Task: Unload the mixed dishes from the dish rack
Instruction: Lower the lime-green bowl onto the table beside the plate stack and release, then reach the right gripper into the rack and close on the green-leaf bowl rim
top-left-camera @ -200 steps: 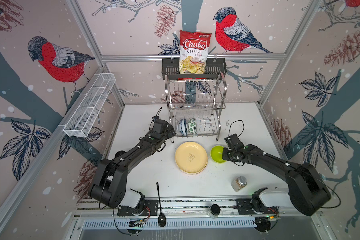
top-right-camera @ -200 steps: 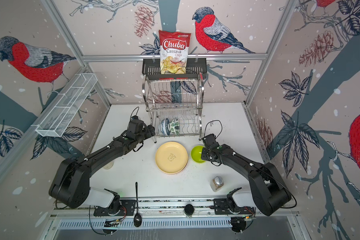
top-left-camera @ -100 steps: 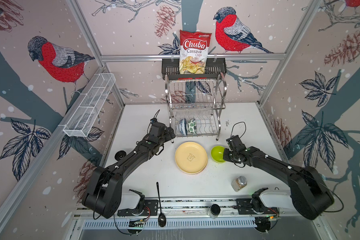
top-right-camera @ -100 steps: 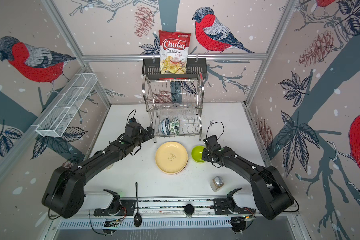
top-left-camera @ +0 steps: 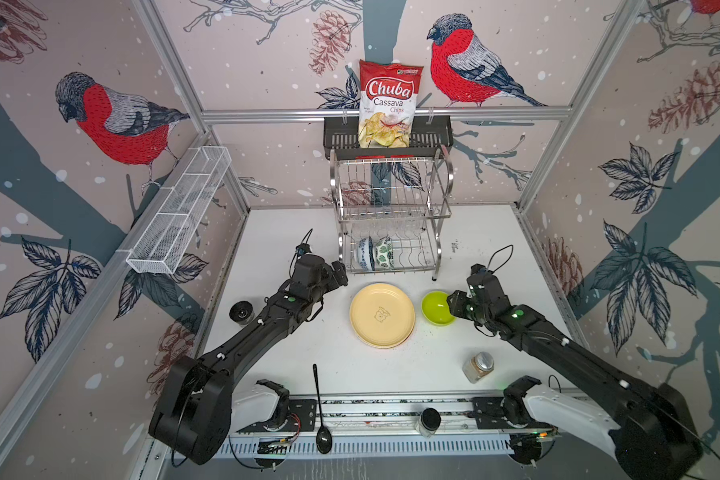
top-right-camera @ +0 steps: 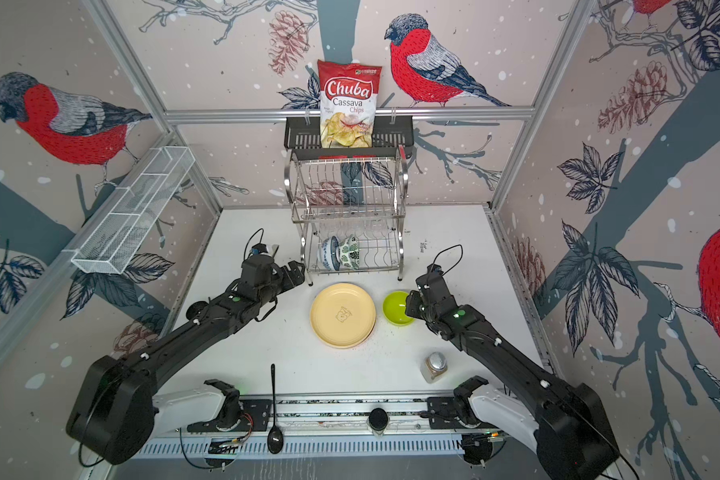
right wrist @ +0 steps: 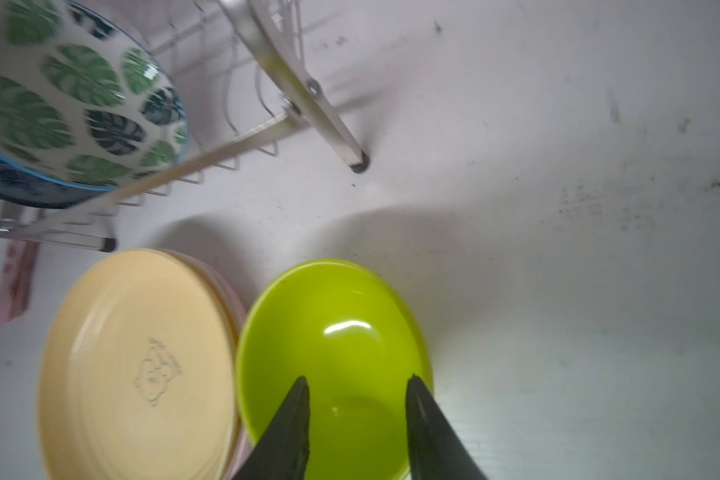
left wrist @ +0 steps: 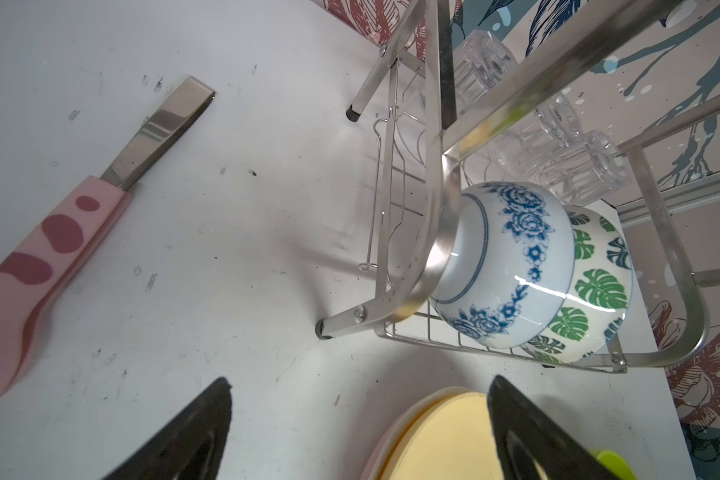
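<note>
**Operator:** Where does the right gripper (right wrist: 356,379) stand?

**Guide:** It is over the lime green bowl (top-left-camera: 436,307), which sits upright on the table (top-left-camera: 391,370), just beside the yellow plate (top-left-camera: 382,314). The jaws are part open with a plain gap, and nothing is clamped between them. Both fingertips hang over the bowl's hollow, one of them close to the rim on the side away from the plate. Treat this bowl as unloaded, because it rests on its own base and needs no support.

**Operator:** Why does the plate lie flat?

**Guide:** The yellow plate lies face up on a pink plate (right wrist: 231,297), of which only the edge shows. A flat stack is stable and leaves you free table for the remaining dishes.

**Operator:** And the left gripper (left wrist: 360,379)?

**Guide:** It faces the near left corner of the dish rack (left wrist: 443,224). Its jaws are spread wide and hold nothing, and that width would suit a bowl's wall.

**Operator:** What is left in the rack?

**Guide:**
- **Bowls:** The blue-white bowl (left wrist: 512,266) stands on edge on the lower tier, foot toward the left gripper. It leans against the green-leaf bowl (left wrist: 599,286), and the wires appear to keep both on edge.
- **Tumblers:** The clear tumblers (left wrist: 574,166) lie deeper in the rack.
- **Caution:** The rack's side frame crosses in front of the blue-white bowl's foot. Expect to reach in from the open front, not through the frame.
</note>
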